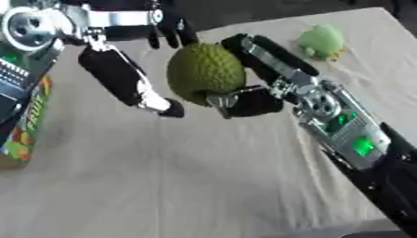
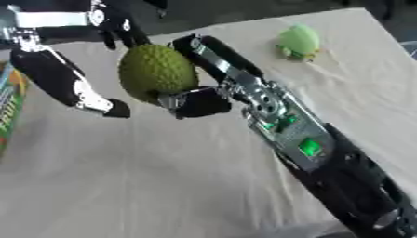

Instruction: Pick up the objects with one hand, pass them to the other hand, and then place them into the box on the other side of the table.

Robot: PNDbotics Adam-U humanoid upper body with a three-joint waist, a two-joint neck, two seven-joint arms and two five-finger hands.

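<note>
Table (image 1: 204, 186) w/ pale cream cloth, lying askew in view; cloth shows light creases, esp. toward far right corner. Pale green toy (image 1: 320, 41) rests directly on cloth near far right corner, apart from everything else; exact shape can't be made out. Colourful box (image 1: 24, 125) w/ printed sides sits at table's left edge, only partly in view. Dark floor beyond the far edge.

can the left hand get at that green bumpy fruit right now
Probably yes. The left hand is open right beside the fruit, which the right hand holds up off the table, with nothing between them.
</note>
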